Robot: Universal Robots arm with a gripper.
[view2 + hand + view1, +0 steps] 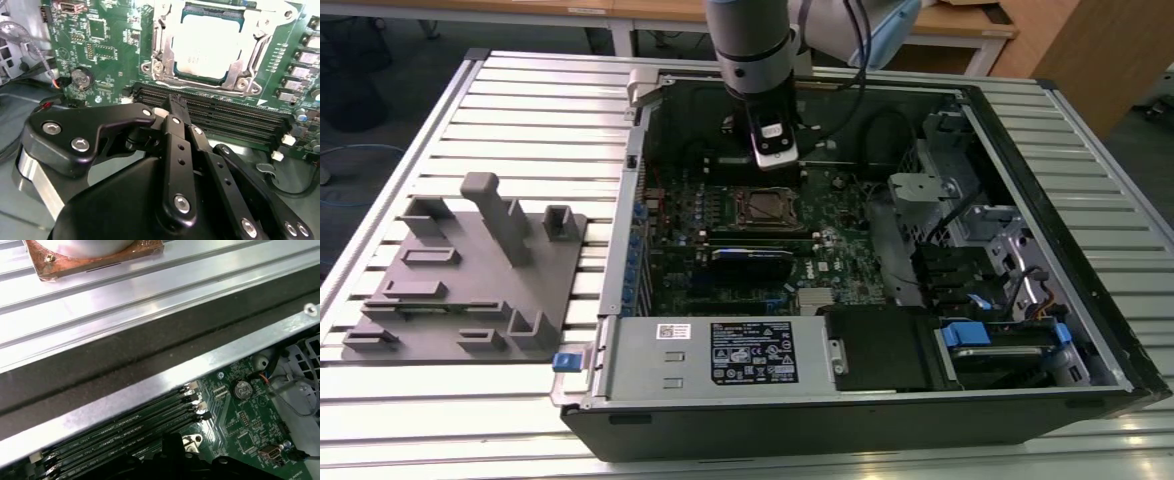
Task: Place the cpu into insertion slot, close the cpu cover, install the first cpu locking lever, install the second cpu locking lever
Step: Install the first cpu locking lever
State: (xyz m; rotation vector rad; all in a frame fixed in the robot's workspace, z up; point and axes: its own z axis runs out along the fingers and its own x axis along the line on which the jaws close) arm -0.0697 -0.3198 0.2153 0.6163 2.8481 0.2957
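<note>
The cpu (207, 47) is sitting in the slot (165, 57), its grey metal top facing up. The cover (250, 55) is lying down over it, framing the chip on all sides. You are seeing the slot (765, 207) in the exterior view near the middle of the green board (841, 225), inside the open case (1067, 330).

The gripper (172, 107) is hovering above the board, just beside the slot and over the long black memory slots (225, 117). In the second wrist view its jaws are standing together with nothing between them. In the exterior view the gripper (774, 160) is hanging over the far side of the slot.

The case is resting on the ribbed metal surface (520, 120). A grey fixture block (467, 270) is standing on the surface at the exterior view's left, well apart from the gripper.
</note>
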